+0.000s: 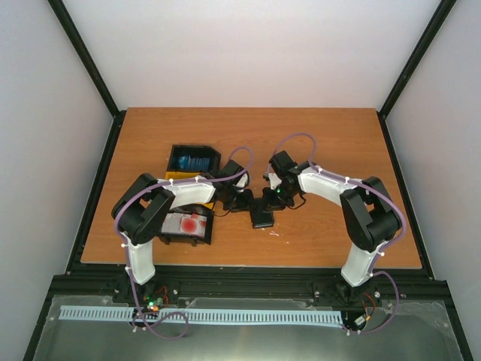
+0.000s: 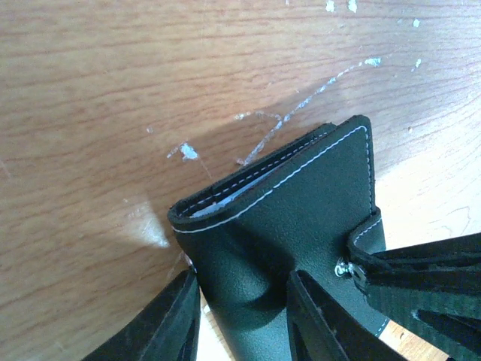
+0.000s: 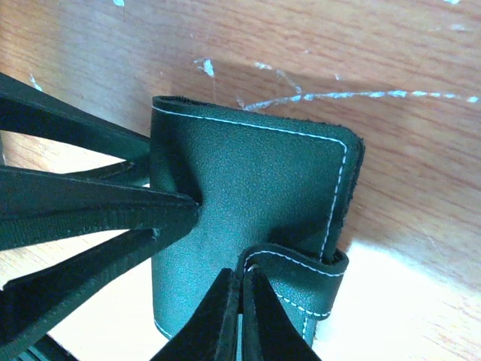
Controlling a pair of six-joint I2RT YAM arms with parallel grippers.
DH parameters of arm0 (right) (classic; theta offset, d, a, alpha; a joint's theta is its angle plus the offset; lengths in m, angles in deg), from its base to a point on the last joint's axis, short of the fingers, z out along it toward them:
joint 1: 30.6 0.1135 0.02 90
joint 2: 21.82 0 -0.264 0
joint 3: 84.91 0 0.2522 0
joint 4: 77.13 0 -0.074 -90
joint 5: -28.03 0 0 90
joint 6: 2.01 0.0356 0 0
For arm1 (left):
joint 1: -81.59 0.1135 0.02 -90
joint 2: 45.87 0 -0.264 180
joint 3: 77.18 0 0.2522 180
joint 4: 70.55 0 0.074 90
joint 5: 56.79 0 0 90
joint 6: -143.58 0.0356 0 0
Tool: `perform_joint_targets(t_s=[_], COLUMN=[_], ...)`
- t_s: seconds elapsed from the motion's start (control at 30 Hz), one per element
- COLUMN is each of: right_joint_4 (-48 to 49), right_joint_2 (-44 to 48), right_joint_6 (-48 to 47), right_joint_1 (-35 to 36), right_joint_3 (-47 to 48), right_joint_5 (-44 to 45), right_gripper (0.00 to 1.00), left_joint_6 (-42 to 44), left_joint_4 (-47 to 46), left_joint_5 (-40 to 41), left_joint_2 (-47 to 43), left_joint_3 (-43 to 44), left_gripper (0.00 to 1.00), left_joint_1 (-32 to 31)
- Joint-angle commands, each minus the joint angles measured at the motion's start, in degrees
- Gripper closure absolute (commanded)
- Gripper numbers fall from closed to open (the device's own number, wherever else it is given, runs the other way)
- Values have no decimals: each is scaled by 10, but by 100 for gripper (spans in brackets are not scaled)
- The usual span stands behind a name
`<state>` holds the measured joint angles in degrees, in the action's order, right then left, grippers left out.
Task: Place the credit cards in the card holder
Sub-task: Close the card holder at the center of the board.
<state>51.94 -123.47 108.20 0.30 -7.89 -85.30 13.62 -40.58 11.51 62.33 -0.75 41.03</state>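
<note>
Card holder [image 2: 301, 195] is mid-desk [image 1: 331, 143], between both arms. Left end effector [image 2: 242, 280] straddles its body but is still part open, not yet gripping it. Right end effector [image 3: 242, 277] is fully closed, pinching the snap tab [image 3: 301, 263] on the adjacent edge. Can't tell whether the holder touches the desk.

Card holder [image 2: 301, 218] lower end cut off at bottom edge of both wrist views; slots inside hidden. From above, left arm [image 1: 188, 194] covers part of near bin [image 1: 188, 241].
</note>
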Motion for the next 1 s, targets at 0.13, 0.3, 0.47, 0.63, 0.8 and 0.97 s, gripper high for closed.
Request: perform_joint_targets(t_s=[0.13,0.3,0.47,0.63,0.8,0.97], right_joint_4=[-87,-99,-99,-97,-86,-71], right_joint_2=[2,0,-15,-31,-37,-36], right_joint_6=[-58,-73,-79,-84,-78,-69], right_joint_1=[0,1,4,6,10,12], right_joint_3=[49,58,57,60,58,54], right_joint_5=[51,41,33,31,18,8], right_gripper=[97,97,97,97,97,97], left_joint_6=[1,2,5,5,-2,-10], left_joint_4=[16,16,21,23,19,11], left_joint_5=[-13,-14,-14,-14,-14,-22], left_joint_2=[15,19,23,24,20,15], left_joint_3=[-12,-8,-1,1,-5,-12], left_gripper=[67,67,67,67,67,70], left_joint_1=[-5,-5,-5,-5,-4,-5])
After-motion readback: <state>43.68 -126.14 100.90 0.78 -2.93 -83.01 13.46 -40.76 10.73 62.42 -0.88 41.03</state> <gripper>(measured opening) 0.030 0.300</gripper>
